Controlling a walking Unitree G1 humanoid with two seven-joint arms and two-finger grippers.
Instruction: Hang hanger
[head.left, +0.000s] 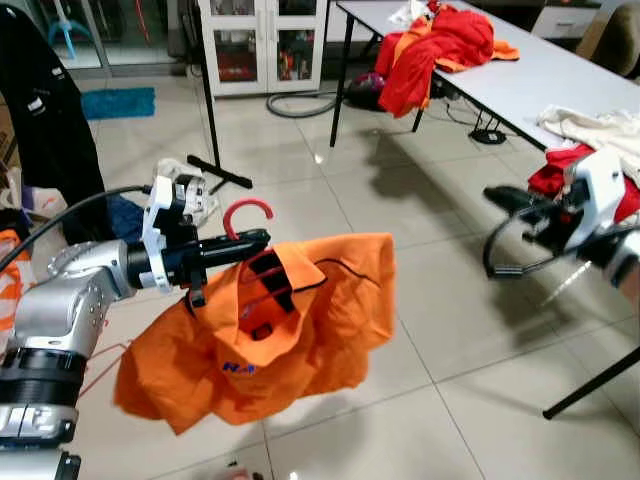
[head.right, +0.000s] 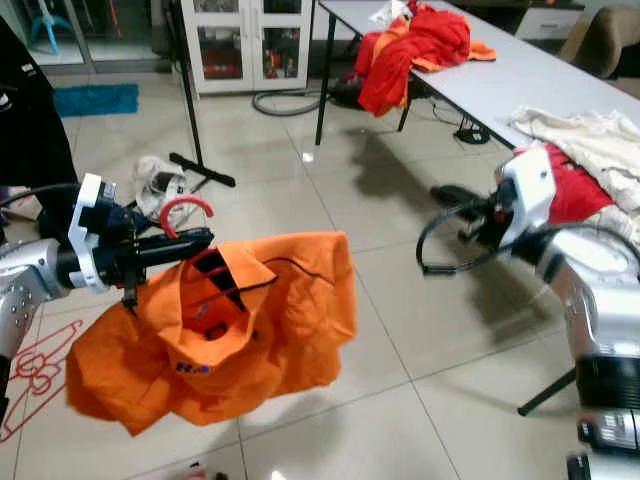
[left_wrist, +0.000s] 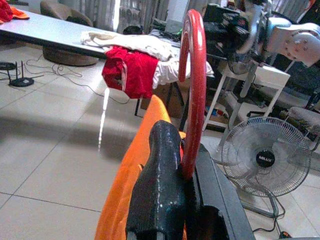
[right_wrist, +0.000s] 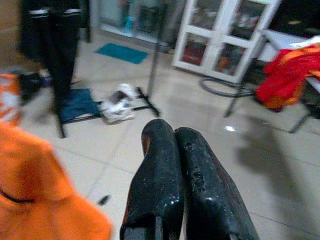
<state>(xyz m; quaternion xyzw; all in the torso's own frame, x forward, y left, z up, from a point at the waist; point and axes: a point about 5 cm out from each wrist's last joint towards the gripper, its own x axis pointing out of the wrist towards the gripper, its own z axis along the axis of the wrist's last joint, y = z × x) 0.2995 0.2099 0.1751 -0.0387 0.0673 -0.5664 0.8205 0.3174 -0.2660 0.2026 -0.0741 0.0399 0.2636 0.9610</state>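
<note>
Left gripper (head.left: 235, 248) is pinching the red hanger (head.left: 247, 213) with its orange shirt (head.left: 280, 330) aloft, well short of the black stand (head.left: 205, 105), while right gripper (right_wrist: 182, 175), pressed together, carries nothing, so hanging remains.

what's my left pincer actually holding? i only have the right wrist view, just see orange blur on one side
Observer: The left pincer is shut on the red hanger, gripping it just below the hook.
Operator: is the shirt on it
Observer: Yes, an orange shirt hangs from the hanger, above the tiled floor.
Operator: where's my right arm relative to it
Observer: The right pincer is held apart from the shirt, near the white table, with its fingers together and nothing in them.
</note>
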